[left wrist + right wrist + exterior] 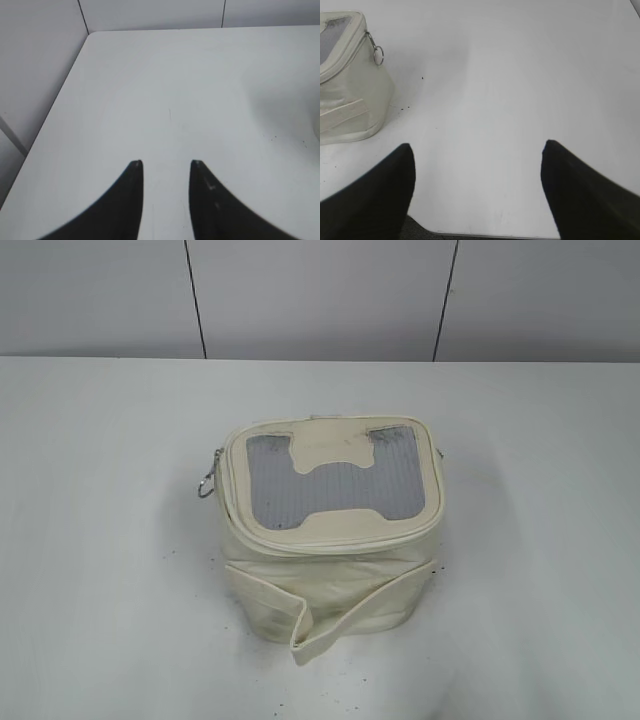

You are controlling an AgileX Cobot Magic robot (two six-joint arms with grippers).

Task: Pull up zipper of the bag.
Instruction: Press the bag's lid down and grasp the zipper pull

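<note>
right gripper (477,150), right wrist view: two dark fingers (375,192) spread wide, nothing between them, only bare white table (520,75) beneath. beyond and to the left of the left-hand finger stands the bag (345,85), well apart from it; a silver ring pull (378,54) of the zipper (350,57) hangs at the bag's upper corner, on the side facing the fingers. left gripper (166,162), left wrist view: fingers parted by a narrower gap, holding nothing, above bare table; the bag itself cannot be made out here. exterior view: bag (330,540) upright near the table's middle, grey mesh panel (335,480) on top, cream strap (345,615) loose across its front, ring pull (207,483) at its left corner; neither gripper appears.
</note>
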